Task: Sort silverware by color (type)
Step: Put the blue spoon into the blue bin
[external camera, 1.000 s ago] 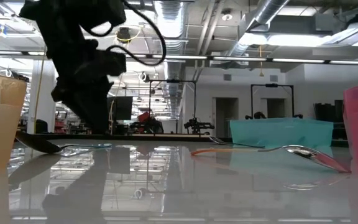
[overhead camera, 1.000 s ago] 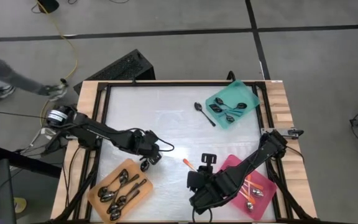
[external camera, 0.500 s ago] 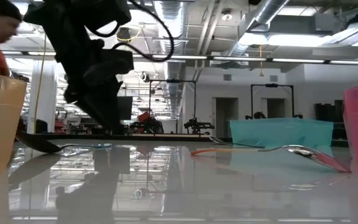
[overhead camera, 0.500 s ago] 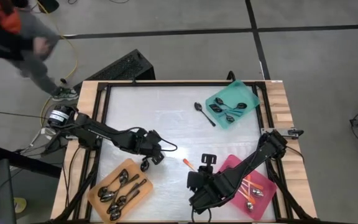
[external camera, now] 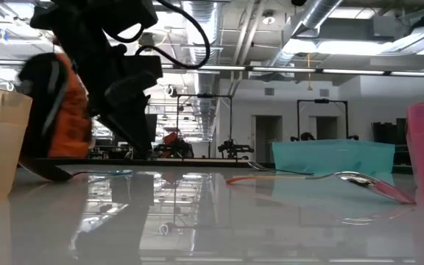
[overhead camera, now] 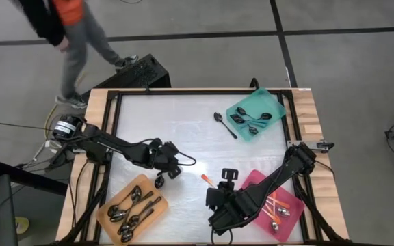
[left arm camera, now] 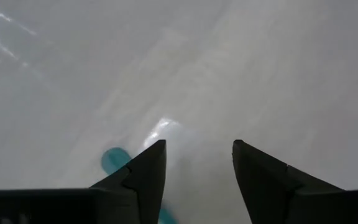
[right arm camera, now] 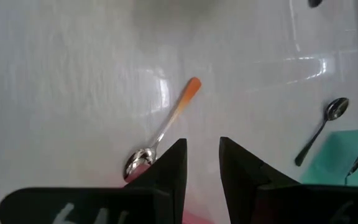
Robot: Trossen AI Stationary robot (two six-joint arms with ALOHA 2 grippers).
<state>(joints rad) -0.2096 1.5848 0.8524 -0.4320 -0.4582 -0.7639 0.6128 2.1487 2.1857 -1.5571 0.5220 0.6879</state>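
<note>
Teal shows beside our left gripper (left arm camera: 197,163), whose fingers stand parted and empty just above what is probably a teal-handled spoon (left arm camera: 114,159), near the orange tray (overhead camera: 107,203) at seven o'clock on the table (overhead camera: 183,130). We should centre it between the fingers before lowering. Our right gripper (right arm camera: 202,158), fingers parted on nothing, hovers over the orange-handled spoon (right arm camera: 166,127) beside the pink tray (overhead camera: 294,205) at five. Open room lies at centre, toward the teal tray (overhead camera: 248,106) at one o'clock.
</note>
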